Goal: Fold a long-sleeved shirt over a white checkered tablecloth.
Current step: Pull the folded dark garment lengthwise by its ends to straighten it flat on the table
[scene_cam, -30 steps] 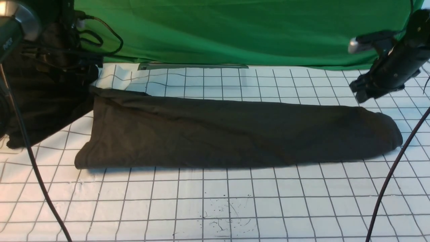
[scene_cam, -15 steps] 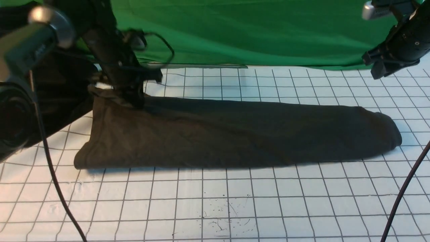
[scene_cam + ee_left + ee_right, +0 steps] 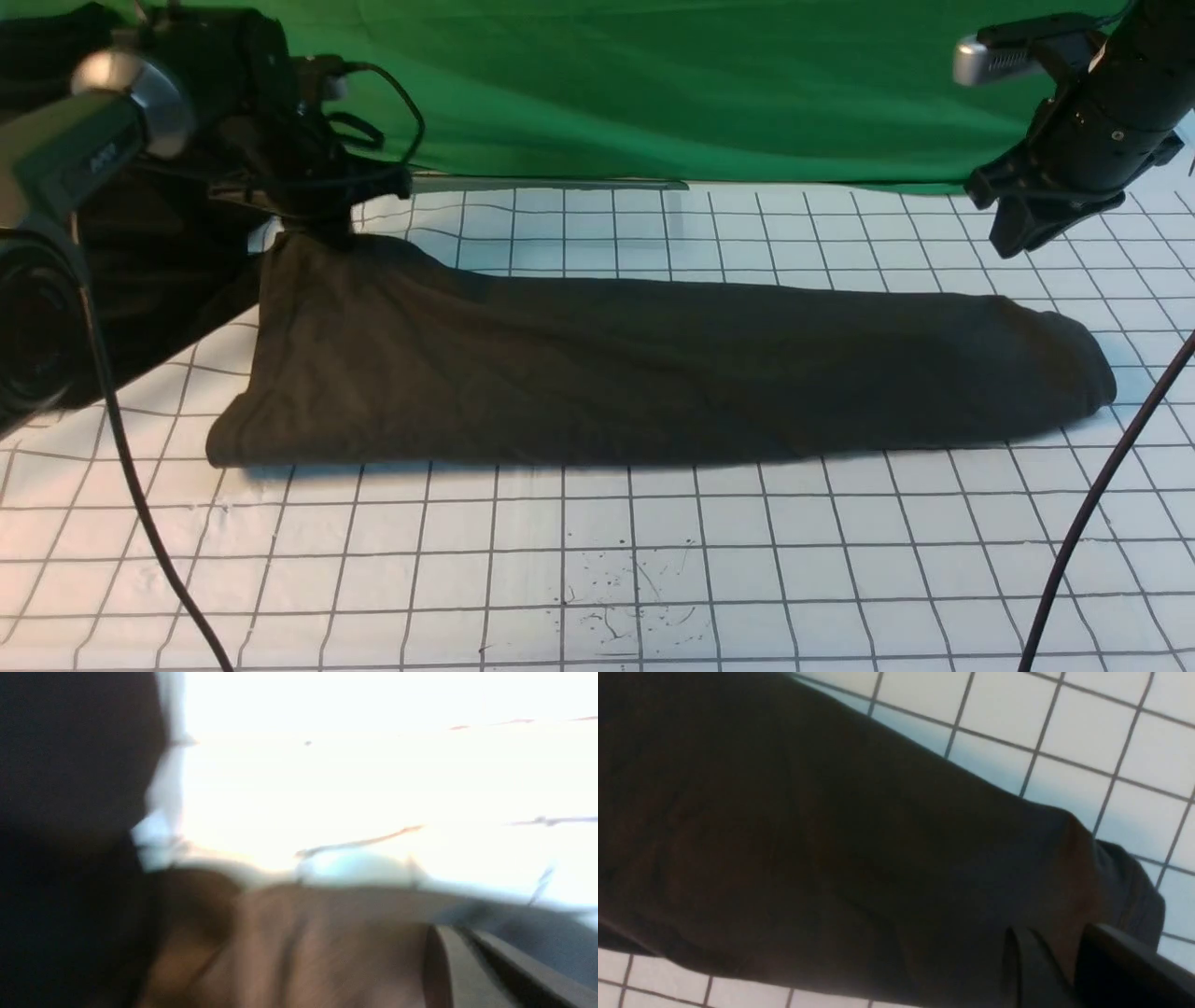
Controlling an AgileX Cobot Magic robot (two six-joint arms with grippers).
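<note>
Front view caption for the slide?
Left tool pinches the far left corner of the shirt on the tablecloth; right tool hovers near the shirt's right end.

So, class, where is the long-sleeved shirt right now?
Front view: the long-sleeved shirt lies across the white checkered tablecloth's middle, its far left corner pinched by the left fingers.

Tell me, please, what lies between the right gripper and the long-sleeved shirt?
Nothing but bare white checkered tablecloth. In the front view the right gripper hangs above it, apart from the long-sleeved shirt.
</note>
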